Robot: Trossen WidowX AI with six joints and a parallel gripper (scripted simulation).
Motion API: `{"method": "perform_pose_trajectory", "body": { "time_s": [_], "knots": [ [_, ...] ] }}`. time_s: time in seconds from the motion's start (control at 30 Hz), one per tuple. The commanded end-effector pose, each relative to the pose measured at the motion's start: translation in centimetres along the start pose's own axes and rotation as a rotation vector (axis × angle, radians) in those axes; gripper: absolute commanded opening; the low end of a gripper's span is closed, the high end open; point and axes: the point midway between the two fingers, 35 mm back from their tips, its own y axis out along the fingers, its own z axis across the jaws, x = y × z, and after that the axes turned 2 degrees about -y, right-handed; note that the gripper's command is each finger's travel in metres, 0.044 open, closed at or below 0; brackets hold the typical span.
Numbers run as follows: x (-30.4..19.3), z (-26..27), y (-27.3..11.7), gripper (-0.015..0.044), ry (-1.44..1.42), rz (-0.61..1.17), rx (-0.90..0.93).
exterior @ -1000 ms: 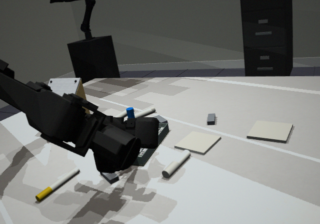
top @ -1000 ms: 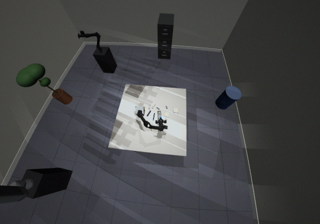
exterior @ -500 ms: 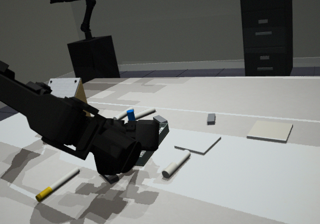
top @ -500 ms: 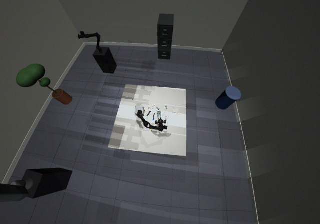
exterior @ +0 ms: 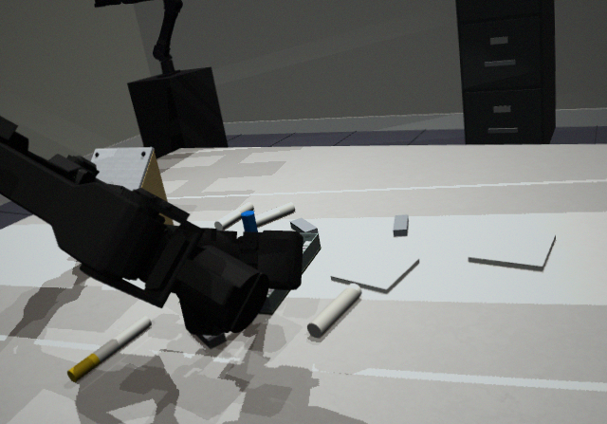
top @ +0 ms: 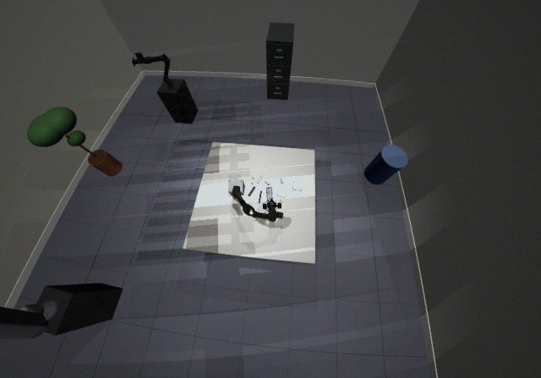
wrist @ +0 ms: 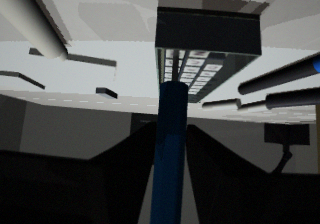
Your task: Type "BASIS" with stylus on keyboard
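My gripper (top: pixel 271 205) (exterior: pixel 250 258) (wrist: pixel 171 129) is shut on the blue stylus (exterior: pixel 248 221) (wrist: pixel 172 149). The stylus's blue top sticks up behind the gripper in the exterior view. In the wrist view its thin dark tip reaches over the near part of the keyboard (top: pixel 269 191) (exterior: pixel 311 250) (wrist: pixel 207 34), at the left column of keys. Whether the tip touches a key cannot be told. The keyboard is dark green with white keys; the letters near the tip are not readable. The gripper hides most of it in the exterior view.
A white cylinder (exterior: pixel 336 311) (wrist: pixel 32 21) lies right of the keyboard. A yellow-ended pen (exterior: pixel 110 347) lies at front left. A small grey block (exterior: pixel 400 224) (wrist: pixel 106 92) and thin square pads lie farther right. A blue-ended dark pen (wrist: pixel 280 75) lies beside the keyboard. A box (exterior: pixel 122 164) stands behind the arm.
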Motion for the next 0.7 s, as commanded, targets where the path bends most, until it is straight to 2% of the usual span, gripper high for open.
{"method": "perform_pose_trajectory", "body": {
  "time_s": [0.0, 0.67],
  "knots": [
    [0.28, -0.05, 0.13, 0.0081, -0.006, -0.005, -0.003],
    [-0.04, -0.05, -0.05, 0.0081, -0.006, -0.005, -0.003]
  ]
}}
